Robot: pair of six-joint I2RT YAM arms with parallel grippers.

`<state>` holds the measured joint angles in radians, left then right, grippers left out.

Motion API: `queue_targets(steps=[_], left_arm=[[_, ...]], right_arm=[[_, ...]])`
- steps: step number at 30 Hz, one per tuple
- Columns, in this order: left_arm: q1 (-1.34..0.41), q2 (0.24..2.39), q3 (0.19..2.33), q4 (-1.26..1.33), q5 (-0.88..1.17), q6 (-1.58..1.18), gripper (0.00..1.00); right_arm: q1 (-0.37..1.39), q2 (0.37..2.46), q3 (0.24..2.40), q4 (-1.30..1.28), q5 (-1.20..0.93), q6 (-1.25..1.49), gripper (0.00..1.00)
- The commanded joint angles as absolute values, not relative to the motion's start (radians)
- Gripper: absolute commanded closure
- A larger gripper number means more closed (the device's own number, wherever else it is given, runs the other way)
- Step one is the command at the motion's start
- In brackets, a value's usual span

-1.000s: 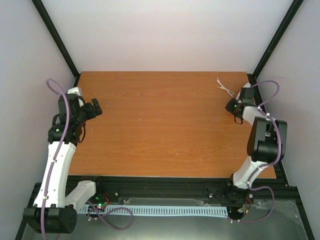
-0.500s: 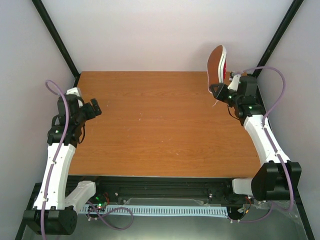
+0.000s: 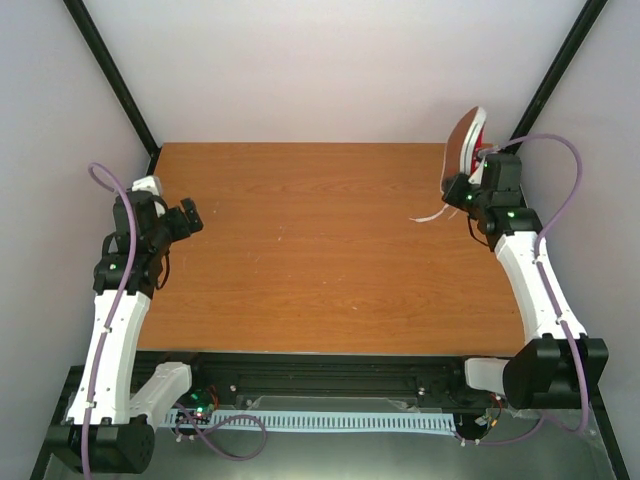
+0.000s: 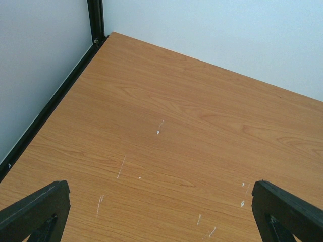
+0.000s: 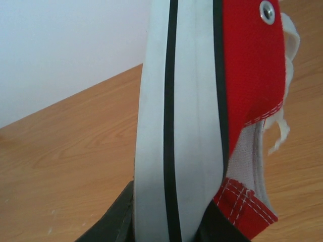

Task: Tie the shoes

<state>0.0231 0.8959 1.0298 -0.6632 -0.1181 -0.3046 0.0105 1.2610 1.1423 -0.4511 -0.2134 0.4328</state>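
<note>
Pale walls [image 3: 320, 70] close in a wood-grain table [image 3: 320, 260], with black frame posts [image 3: 108, 70] rising from the table's far corners. Over the far right corner of the table the right end effector [image 3: 462, 183] is pinching the sneaker [image 3: 466, 140] by one end and holding it up on end, clear of the table top. Its tan sole faces the table's middle and a sliver of red canvas shows on the side toward the right post. From the right wrist camera the sneaker [image 5: 176, 126] fills the view. The white sole rim with its thin black stripe runs straight up between the dark fingers [image 5: 113, 222], which are pressed against either side of it. To the right of that rim there is red canvas with white stitching, a metal eyelet [image 5: 267, 11] near the top, and a bit of white lining. The white laces [image 5: 285, 75] hang loose and untied beside the canvas. From above, one strand of the laces [image 3: 430, 215] trails down toward the table's middle, though I cannot tell whether it touches the wood. At the table's left edge, about halfway back, the left end effector [image 3: 186, 216] hangs over the surface with nothing in it. In its own camera the left end effector [image 4: 161, 217] has its black fingers [image 4: 35, 212] spread wide at the bottom corners of the view. Between them lies bare table [image 4: 192, 116], marked with a few small pale scuffs [image 4: 159, 128].
</note>
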Motion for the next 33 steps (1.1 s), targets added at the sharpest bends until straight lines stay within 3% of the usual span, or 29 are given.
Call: queue_targets(steps=[1,6,21,33], left_arm=[[0.026,0.873,1.033,-0.666,-0.091,-0.283,0.0],[0.026,0.867,1.033,-0.664,-0.093,-0.284,0.0],[0.026,0.865,1.032,-0.671,-0.094,-0.281,0.0],[0.027,0.865,1.032,-0.671,-0.094,-0.282,0.0]], right_arm=[[0.0,1.193,1.276,-0.417,-0.032,0.333,0.97],[0.036,1.21,1.279,-0.426,-0.082,0.346,0.97],[0.56,1.337,0.852,-0.187,0.005,0.507,0.97],[0.822,1.487,0.813,-0.277,0.362,0.569,0.97]])
